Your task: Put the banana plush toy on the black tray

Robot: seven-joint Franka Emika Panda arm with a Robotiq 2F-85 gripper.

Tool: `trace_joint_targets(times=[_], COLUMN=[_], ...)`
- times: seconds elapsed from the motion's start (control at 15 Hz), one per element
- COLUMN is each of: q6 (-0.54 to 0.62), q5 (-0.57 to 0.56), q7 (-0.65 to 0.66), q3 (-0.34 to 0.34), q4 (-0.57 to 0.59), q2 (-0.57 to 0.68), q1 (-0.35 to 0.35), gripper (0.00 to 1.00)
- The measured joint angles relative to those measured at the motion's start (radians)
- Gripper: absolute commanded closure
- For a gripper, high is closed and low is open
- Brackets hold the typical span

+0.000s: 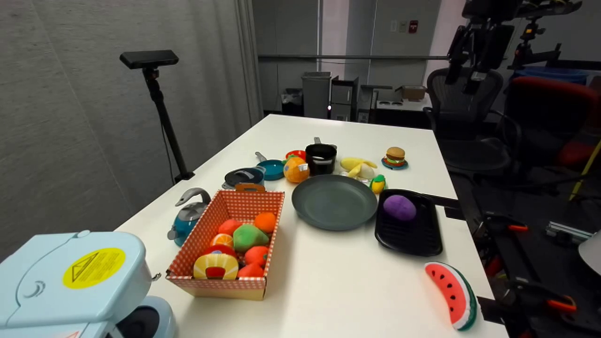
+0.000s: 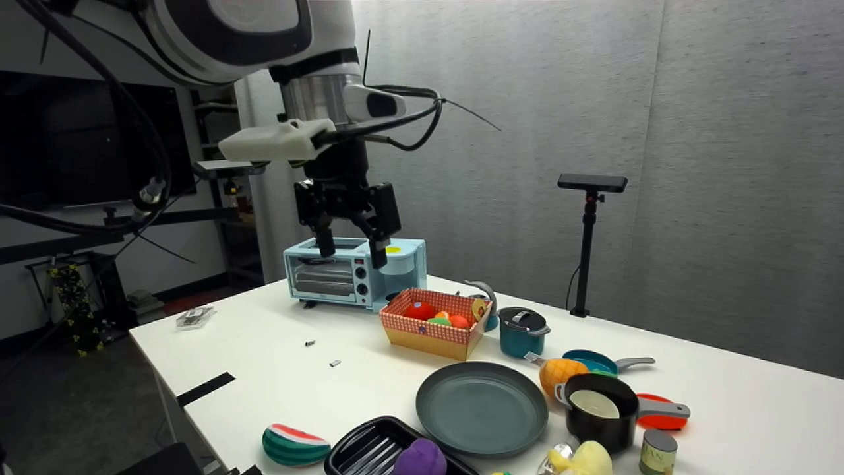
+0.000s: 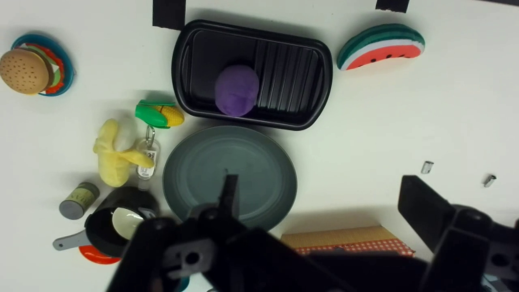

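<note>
Can point(image 3: 79, 200), lower left of the wrist view, stands near the black pot point(image 3: 131, 198); a careless descent here could clip the pot's rim or tip the can. Banana plush toy point(image 3: 115, 160), left, lies on the desk point(image 3: 357, 138) just above the pot, peel spread; whether the two touch I cannot tell. Its flaps look soft and may slip or fold if only one is pinched. The flap at its right overlaps a clear labelled bottle point(image 3: 146, 173), which might be caught in the grasp and dragged along. Corn toy point(image 3: 160, 114), just above the bottle, could be nudged during lifting. Grey plate point(image 3: 251, 170), centre: a weak hold would probably end in a drop here. Black tray point(image 3: 292, 77), upper centre: a purple plush point(image 3: 237, 91) occupies part of it, so a banana let go too far left may perch there and roll over the rim; the ridged half looks safer. Hand point(image 3: 318, 194), lower centre: fingers wide apart, nothing held between them, well to the right of the banana; a descent from here would meet the plate or the basket point(image 3: 340, 238), lower right, not the toy.
</note>
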Motion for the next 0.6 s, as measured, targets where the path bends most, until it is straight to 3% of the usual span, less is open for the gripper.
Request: trace_joint_targets(times=[0.6], q6=[0.162], q5=[0.000], q7=[0.031], q3=[-0.060], q4=[0.019], q2=[0.166], q1=[-0.103], gripper=[0.00])
